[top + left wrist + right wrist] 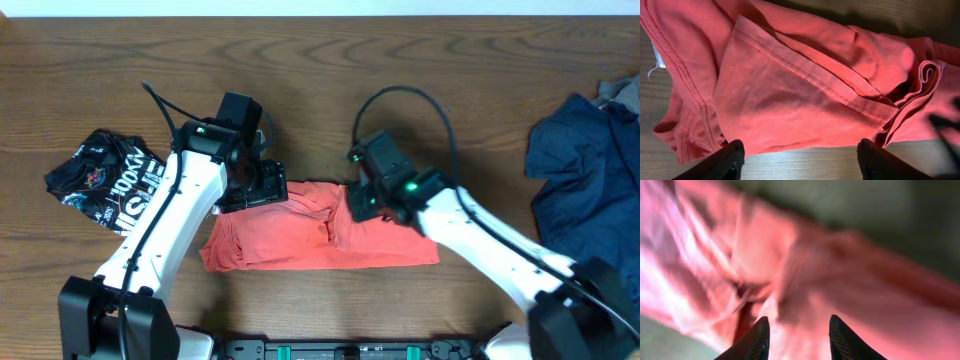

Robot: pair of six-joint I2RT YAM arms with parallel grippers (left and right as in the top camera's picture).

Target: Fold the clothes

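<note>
The wooden table carries three garments. The coral-red T-shirt lies at the centre on the near side. It is already gathered into a long, rumpled band running left to right, and no chest lettering shows. A navy garment lies loose at the far right, well apart from it, and a black white-lettered garment lies bunched at the left. Both appear untouched. The left gripper sits over the far left corner of the band, and the right gripper over its far edge just right of centre. In the left wrist view the fingers stand apart above bare wood at the cloth's edge and hold nothing. Beyond them lies a doubled layer with a stitched hem. In the right wrist view, which is blurred, the fingers also stand apart, close over a ridge of red fabric. Whether any cloth lies between them cannot be told. Judged from this layout, the step in hand is the folding of the red shirt, at the point of taking hold for a further fold. The other two garments remain to be done. The next move calls for the right pincer to move nearer to the rumpled middle of the cloth and close there, while the left stays still.
</note>
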